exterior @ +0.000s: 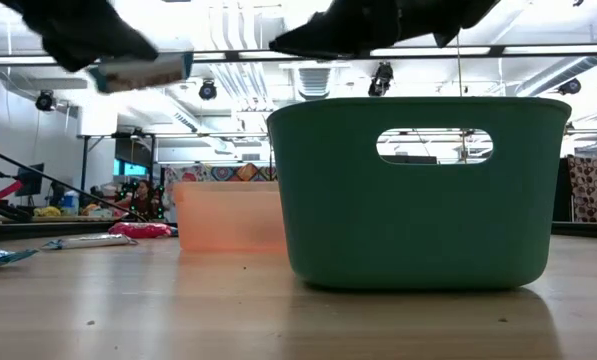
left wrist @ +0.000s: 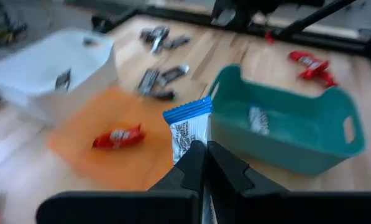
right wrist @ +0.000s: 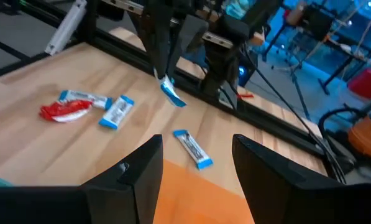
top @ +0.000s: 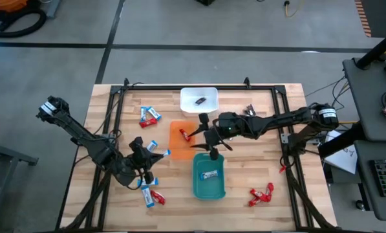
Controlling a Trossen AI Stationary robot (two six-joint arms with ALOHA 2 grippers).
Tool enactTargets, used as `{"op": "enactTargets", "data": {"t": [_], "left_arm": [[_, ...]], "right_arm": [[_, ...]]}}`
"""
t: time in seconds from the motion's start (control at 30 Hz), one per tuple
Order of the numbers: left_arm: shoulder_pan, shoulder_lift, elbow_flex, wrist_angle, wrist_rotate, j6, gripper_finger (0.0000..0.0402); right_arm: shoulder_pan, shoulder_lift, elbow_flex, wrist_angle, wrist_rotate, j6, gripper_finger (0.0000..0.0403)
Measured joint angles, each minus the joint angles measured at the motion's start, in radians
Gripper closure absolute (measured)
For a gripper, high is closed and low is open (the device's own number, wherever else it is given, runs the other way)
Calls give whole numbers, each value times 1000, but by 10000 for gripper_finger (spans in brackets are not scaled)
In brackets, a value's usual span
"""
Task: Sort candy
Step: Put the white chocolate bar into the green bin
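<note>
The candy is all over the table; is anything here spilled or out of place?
Nothing looks spilled or broken. Loose candy lies scattered on the wood, waiting to be sorted. The trays hold one piece each: dark in the white tray, red in the orange tray, blue in the teal tray. The left claw is shut on a blue-and-white candy.

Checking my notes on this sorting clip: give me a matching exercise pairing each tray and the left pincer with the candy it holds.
Things:
1. white tray
2. orange tray
3. teal tray
4. left pincer

Contents:
A. a blue-and-white candy lying inside
B. a dark candy
C. a blue-and-white candy pinched, above the table
D. a red candy

Pairs: 1-B, 2-D, 3-A, 4-C
</note>
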Motion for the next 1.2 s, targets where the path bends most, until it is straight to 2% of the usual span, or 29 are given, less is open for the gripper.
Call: {"op": "enactTargets", "data": {"t": [0.23,0.63,0.97,1.2], "left_arm": [[12,2,-1,199,0,185,401],[25,2,-3,368,0,345,401],[38,2,-3,406,0,382,401],[47,3,-3,414,0,382,401]], "right_arm": [[68,7,0,41,-3,-35,218],[98,26,0,207,-3,-39,218],[98,120,1,438,-3,-53,218],[98,173,12,494,-3,-52,218]]}}
